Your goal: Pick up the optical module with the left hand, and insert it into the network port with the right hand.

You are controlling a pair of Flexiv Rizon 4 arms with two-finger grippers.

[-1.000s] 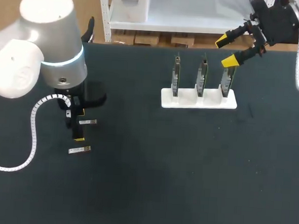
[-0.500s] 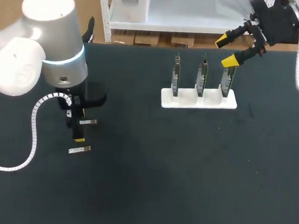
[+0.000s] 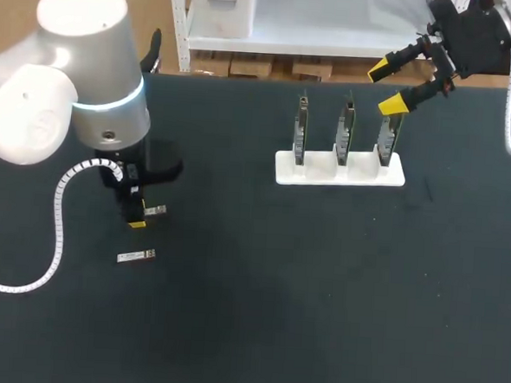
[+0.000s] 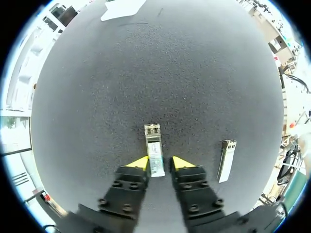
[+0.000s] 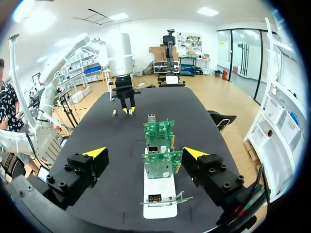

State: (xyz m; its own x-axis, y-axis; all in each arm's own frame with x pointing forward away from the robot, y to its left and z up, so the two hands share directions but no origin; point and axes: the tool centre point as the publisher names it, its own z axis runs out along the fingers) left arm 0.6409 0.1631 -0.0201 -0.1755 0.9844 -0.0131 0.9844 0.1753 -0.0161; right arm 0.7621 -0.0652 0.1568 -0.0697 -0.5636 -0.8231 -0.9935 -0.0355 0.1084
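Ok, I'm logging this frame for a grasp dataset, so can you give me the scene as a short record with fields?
left pincer: closing, straddling one module
second module: lying flat beside the left pincer, untouched
right pincer: open, empty, cards ahead of it
rack: white, holds three upright cards
insertion: not yet begun
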